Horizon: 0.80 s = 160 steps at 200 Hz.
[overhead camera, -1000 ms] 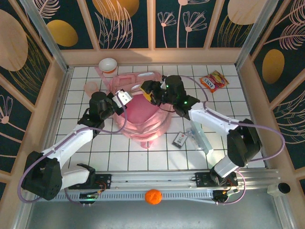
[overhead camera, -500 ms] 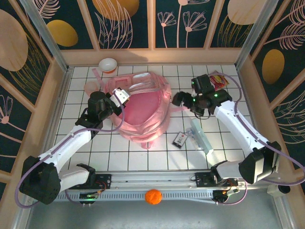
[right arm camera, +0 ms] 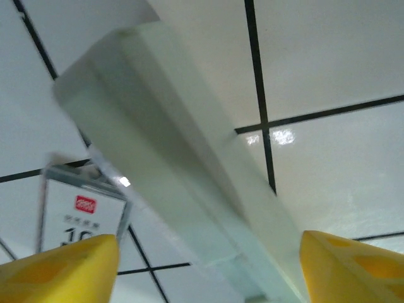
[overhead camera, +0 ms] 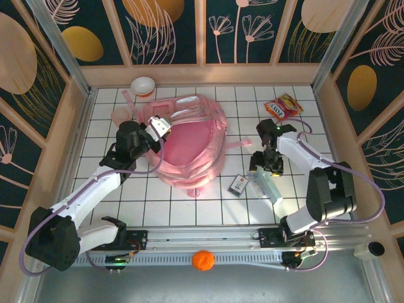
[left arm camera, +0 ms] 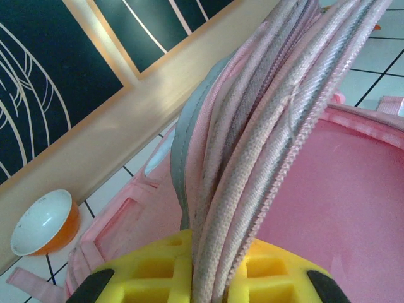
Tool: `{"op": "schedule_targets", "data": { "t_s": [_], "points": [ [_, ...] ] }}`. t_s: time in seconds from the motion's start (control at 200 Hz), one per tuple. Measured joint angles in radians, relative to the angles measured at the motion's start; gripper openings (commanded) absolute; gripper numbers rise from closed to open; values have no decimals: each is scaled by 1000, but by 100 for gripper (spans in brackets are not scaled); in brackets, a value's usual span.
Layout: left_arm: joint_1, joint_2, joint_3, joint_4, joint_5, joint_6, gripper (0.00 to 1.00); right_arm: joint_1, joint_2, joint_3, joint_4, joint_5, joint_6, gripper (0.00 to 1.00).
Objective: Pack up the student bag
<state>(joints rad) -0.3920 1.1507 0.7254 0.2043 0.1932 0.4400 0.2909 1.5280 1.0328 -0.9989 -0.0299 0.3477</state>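
The student bag (overhead camera: 189, 148) lies centre-left on the worktop (overhead camera: 170, 211) — left gripper (left arm camera: 208, 278) clamped on its zipper rim. Right gripper (right arm camera: 208, 268) spread wide over a pale box (right arm camera: 170, 158) — perhaps not touching.

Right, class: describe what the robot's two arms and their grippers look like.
Both the left arm and the right arm have white tubular links between bulky black joints, and each carries a looping lilac cable. The left gripper and right gripper are dark-bodied, with chunky yellow fingers.
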Motion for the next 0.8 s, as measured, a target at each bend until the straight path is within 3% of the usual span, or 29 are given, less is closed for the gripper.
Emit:
{"op": "schedule_targets", "data": {
  "t_s": [0.2, 0.535, 0.801],
  "points": [
    [0, -15, -8, -2, 0, -8, 0, -11, 93, -3, 35, 3, -39, 49],
    [0, -37, -32, -3, 3, -12, 0, -7, 135, 113, -40, 113, -46, 32],
    [1, -40, -32, -3, 21, -36, 0, 6, -7, 285, -136, 154, -16, 30]
  ]
}}
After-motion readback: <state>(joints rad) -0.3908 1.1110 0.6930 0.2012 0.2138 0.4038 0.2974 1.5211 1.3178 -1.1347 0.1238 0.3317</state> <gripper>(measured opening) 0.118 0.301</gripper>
